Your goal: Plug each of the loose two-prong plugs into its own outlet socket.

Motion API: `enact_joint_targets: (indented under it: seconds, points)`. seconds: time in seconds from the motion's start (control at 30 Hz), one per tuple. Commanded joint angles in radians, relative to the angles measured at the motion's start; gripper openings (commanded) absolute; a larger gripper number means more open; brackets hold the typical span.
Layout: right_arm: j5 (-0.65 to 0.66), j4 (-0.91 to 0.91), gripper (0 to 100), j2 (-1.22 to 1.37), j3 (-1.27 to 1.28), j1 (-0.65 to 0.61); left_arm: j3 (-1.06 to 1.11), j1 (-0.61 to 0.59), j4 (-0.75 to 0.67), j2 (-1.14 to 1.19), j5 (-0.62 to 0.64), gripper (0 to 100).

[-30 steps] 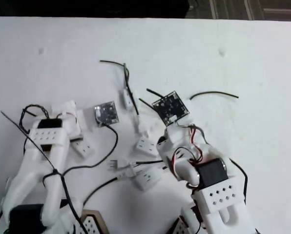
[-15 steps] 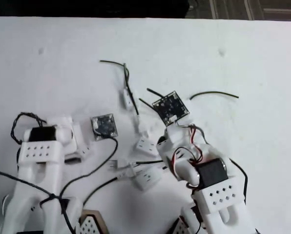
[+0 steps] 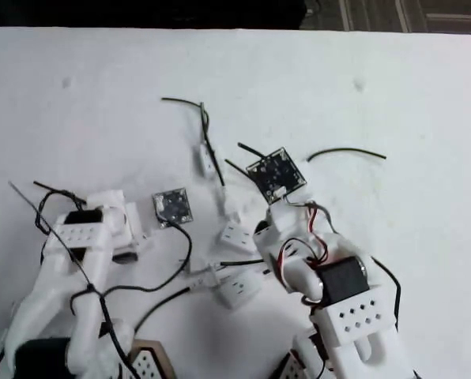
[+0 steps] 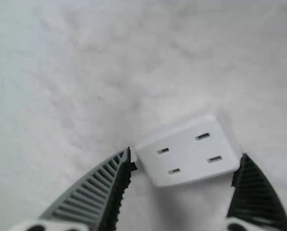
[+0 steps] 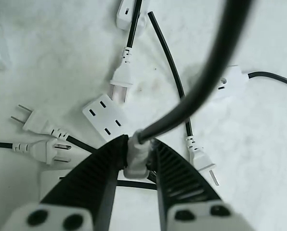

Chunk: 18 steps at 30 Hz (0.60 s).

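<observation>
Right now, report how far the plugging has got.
Done: nothing clearly. One plug lies nose to an outlet, prongs partly showing. In hand: right gripper shut on a second plug; left gripper shut on a second outlet. Left: three loose plugs lie unplugged.
</observation>
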Motion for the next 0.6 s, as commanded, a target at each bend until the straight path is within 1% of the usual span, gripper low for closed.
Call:
enact_joint_targets:
  seconds: [0.0,0.23,0.37,0.47,0.57]
  points:
    - [0.002,-0.015,1.8,-0.007,-0.006,0.001,-0.083,0.059,-0.046,0.064,-0.017,33]
    - [0.002,-0.015,1.8,-0.005,-0.006,0.001,-0.138,0.213,-0.046,0.084,0.187,33]
    - [0.002,-0.013,1.8,-0.005,-0.006,0.002,-0.203,0.237,-0.046,0.088,0.261,33]
    - [0.002,-0.015,1.8,-0.013,0.008,-0.001,-0.227,0.226,-0.035,0.088,0.245,33]
    - [0.002,-0.015,1.8,-0.013,0.012,-0.004,-0.247,0.182,0.051,0.081,0.146,33]
